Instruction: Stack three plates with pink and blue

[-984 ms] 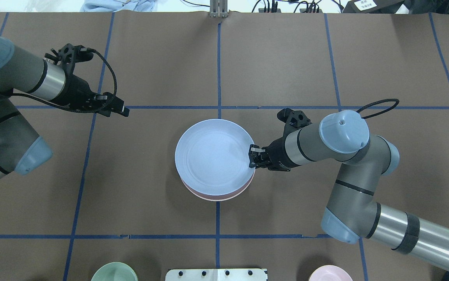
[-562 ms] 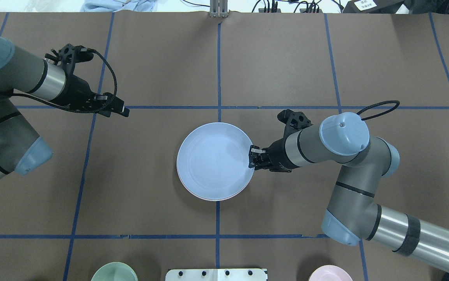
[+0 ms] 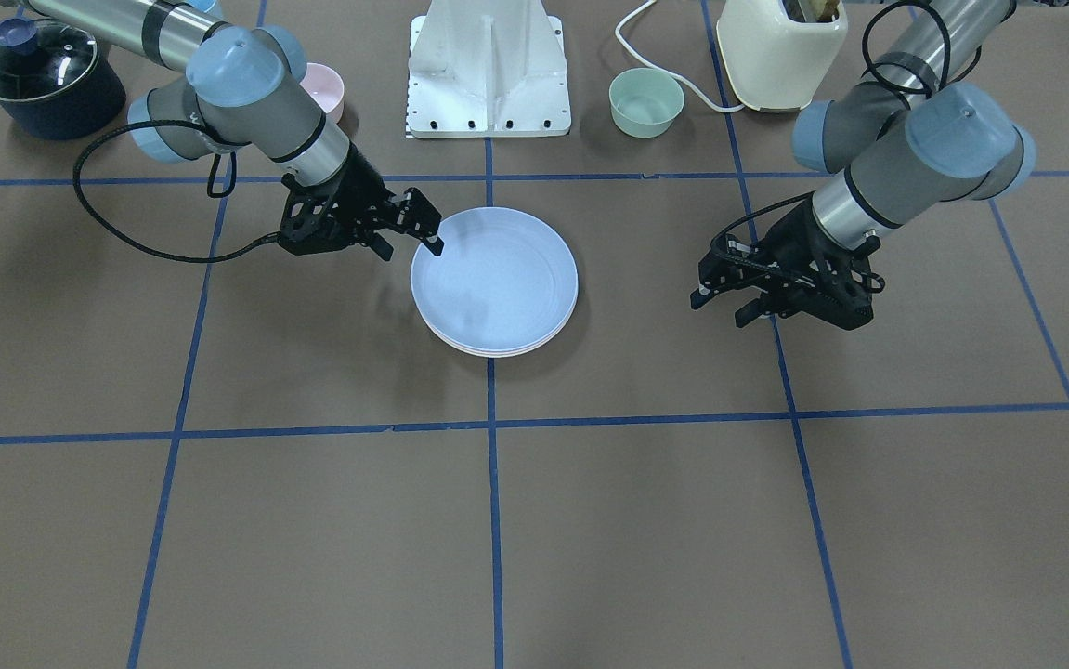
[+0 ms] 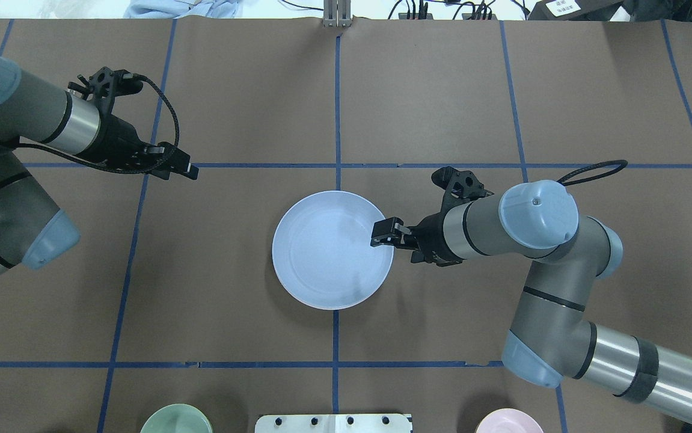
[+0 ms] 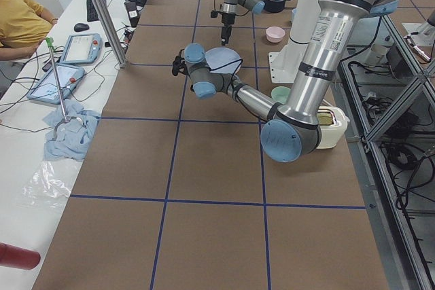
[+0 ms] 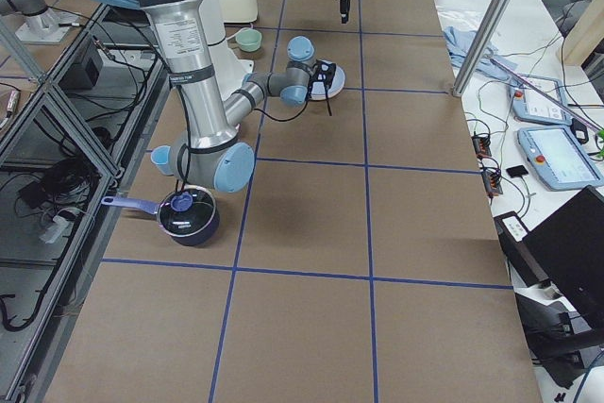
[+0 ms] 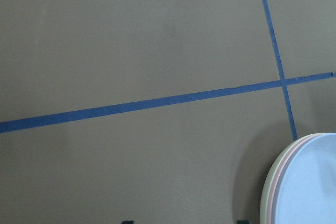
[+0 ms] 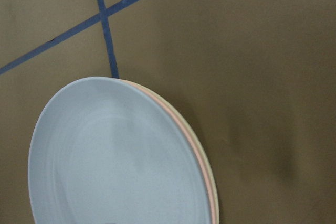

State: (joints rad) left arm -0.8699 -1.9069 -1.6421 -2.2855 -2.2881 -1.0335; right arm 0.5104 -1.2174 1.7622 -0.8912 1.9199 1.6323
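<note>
The light blue plate (image 4: 330, 252) lies on top of a stack at the table's middle, also seen in the front view (image 3: 497, 279). In the right wrist view the blue plate (image 8: 115, 156) covers a pink plate and a cream plate; only their thin rims (image 8: 202, 156) show at its right edge. My right gripper (image 4: 382, 236) is open and empty, just above the stack's rim on the robot's right side (image 3: 411, 247). My left gripper (image 4: 192, 171) is open and empty, well to the left of the stack (image 3: 720, 308). The left wrist view shows the stack's edge (image 7: 310, 187).
Near the robot's base stand a mint-green bowl (image 3: 645, 100), a small pink bowl (image 3: 325, 88) and the white mount (image 3: 489, 74). A cream toaster (image 3: 780, 46) and a dark lidded pot (image 3: 46, 74) sit at the base-side corners. Blue tape lines cross the brown table.
The blue plate has come down from a tilted hold onto the pink plate. My right gripper has let go of its rim and lifted a little. The left arm has not moved.
</note>
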